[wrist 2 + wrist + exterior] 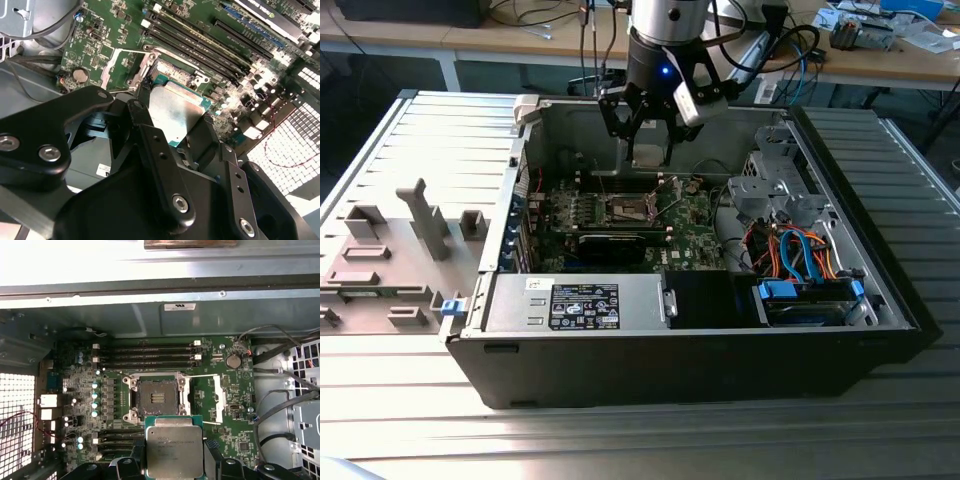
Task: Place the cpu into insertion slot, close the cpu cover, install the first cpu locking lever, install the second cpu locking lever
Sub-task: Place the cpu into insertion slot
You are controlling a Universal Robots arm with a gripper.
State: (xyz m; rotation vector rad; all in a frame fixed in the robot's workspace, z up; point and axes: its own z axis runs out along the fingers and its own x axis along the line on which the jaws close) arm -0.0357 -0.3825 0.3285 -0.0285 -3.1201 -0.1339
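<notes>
Claw [648, 148] clamped on the cpu [174, 450] by two opposite edges, holding it above the green board [235, 430]. Insertion slot [157, 399] lies uncovered and empty, near the cpu.

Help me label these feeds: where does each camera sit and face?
Exterior view: off the arm, above the open case, looking down in; arm and gripper show.
First wrist view: on the wrist, squarely facing board and slot; fingers hold the cpu.
Second wrist view: on the wrist, oblique to the board, past the fingers.
Both wrist views share cpu and board.
</notes>
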